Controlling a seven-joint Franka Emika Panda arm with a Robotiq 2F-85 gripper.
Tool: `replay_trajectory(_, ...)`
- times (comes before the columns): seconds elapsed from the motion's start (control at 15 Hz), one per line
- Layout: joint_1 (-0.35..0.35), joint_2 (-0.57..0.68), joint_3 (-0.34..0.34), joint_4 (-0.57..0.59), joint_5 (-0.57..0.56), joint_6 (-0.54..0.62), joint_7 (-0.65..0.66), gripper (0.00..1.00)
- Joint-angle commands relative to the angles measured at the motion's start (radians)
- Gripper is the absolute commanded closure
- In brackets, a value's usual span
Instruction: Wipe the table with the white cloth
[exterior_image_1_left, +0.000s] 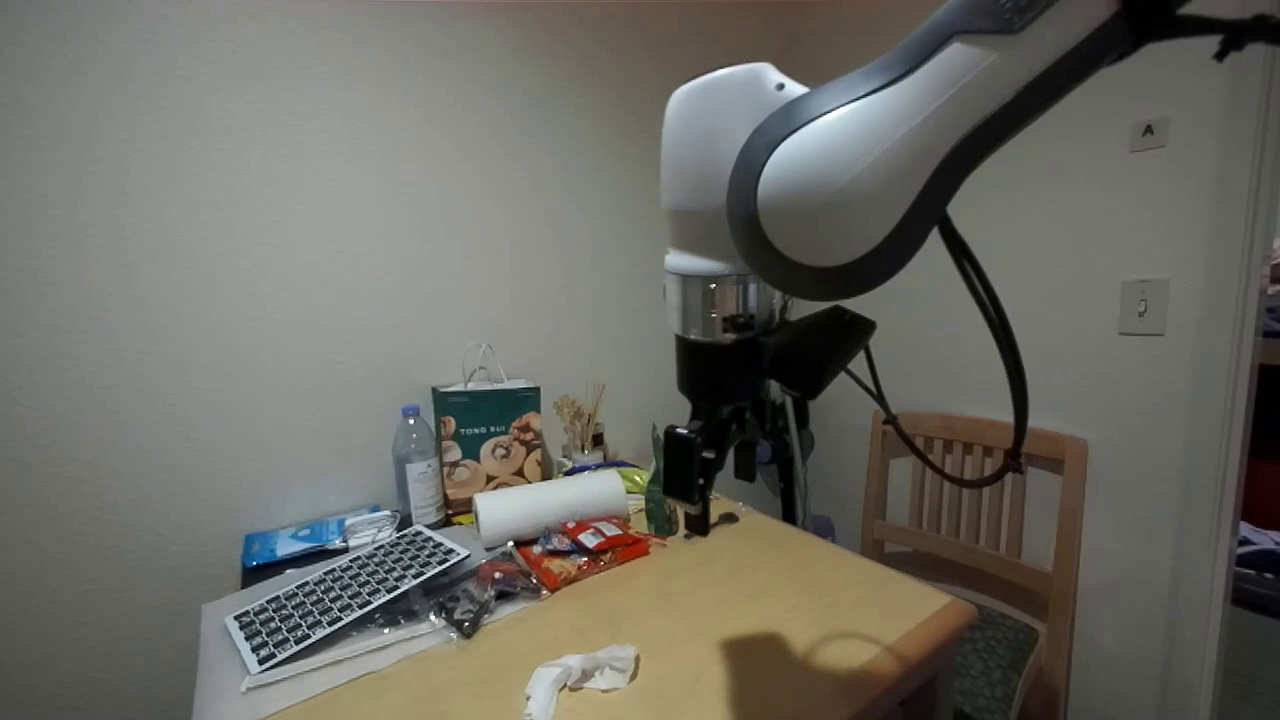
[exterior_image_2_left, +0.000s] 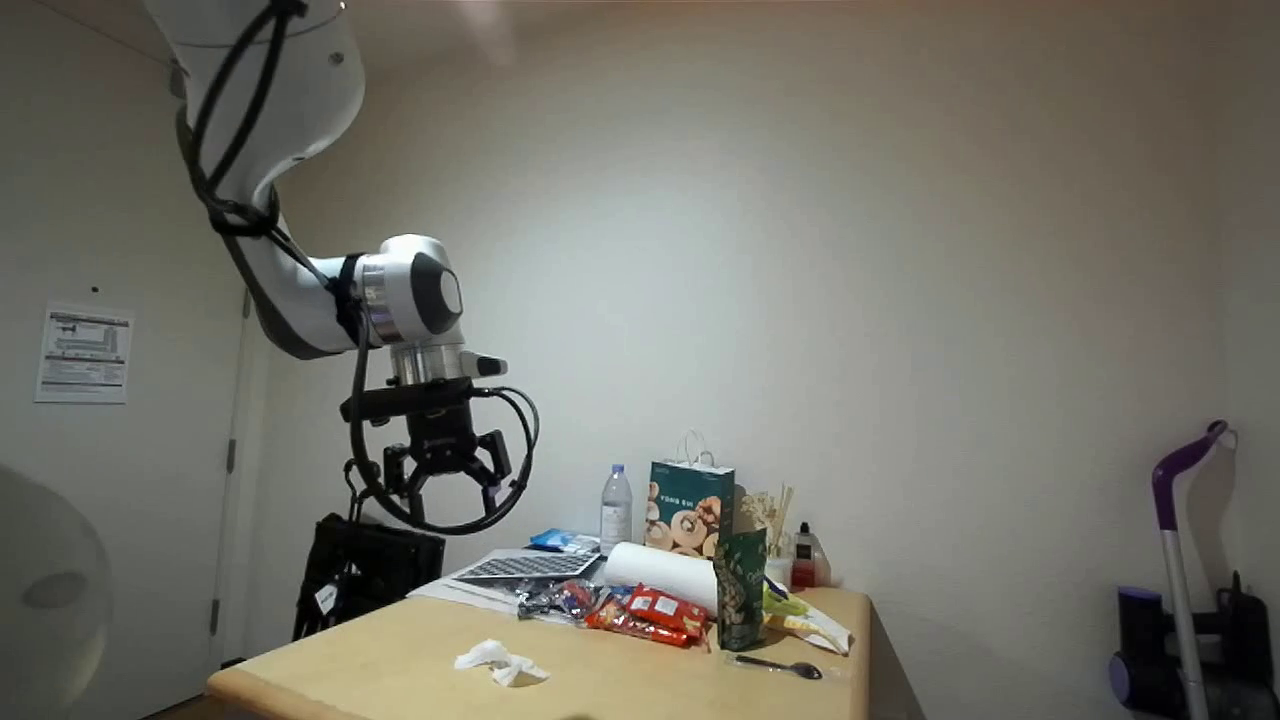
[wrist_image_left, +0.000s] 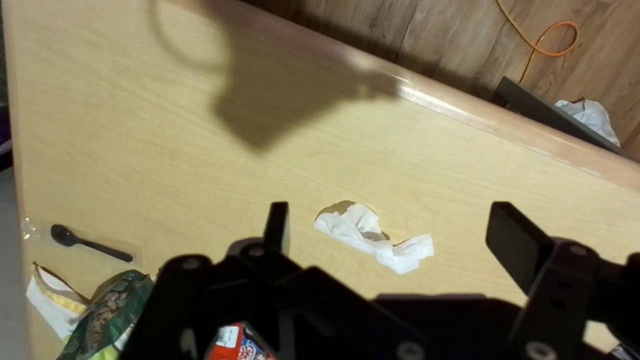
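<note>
My hand (exterior_image_2_left: 453, 505) hangs in the air, higher than the paper towel roll (exterior_image_1_left: 550, 506), spread wide and holding nothing. The white cloth (wrist_image_left: 376, 246), a small crumpled strip, lies on the tan wooden surface (exterior_image_2_left: 390, 665), well apart from the roll, on the side of it away from the wall (exterior_image_2_left: 900, 300). In the wrist view the cloth shows within my hand's spread, below it. Red snack packets (exterior_image_2_left: 665, 607) lie just beside the roll, on the same side as the cloth. I judge this to be the reaching step: wiping cannot begin until I have the cloth. The next move seems to call for lowering toward it, closing low on its thin folds without digging into the wood, then drawing it across the surface, keeping away from the roll.
</note>
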Motion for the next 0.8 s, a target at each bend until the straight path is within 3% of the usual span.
replay_trajectory(0.0, 0.051, 0.154, 0.032, 0.162, -0.119, -0.092, 0.134, 0.0)
replay_trajectory(0.07, 0.052, 0.074, 0.004, 0.075, -0.061, -0.04, 0.072, 0.0)
replay_trajectory(0.33, 0.08, 0.158, 0.005, 0.156, -0.09, -0.072, 0.111, 0.0)
replay_trajectory(0.53, 0.094, 0.22, -0.005, 0.188, -0.045, -0.071, 0.194, 0.0)
replay_trajectory(0.73, 0.108, 0.335, -0.02, 0.249, -0.001, -0.058, 0.199, 0.0)
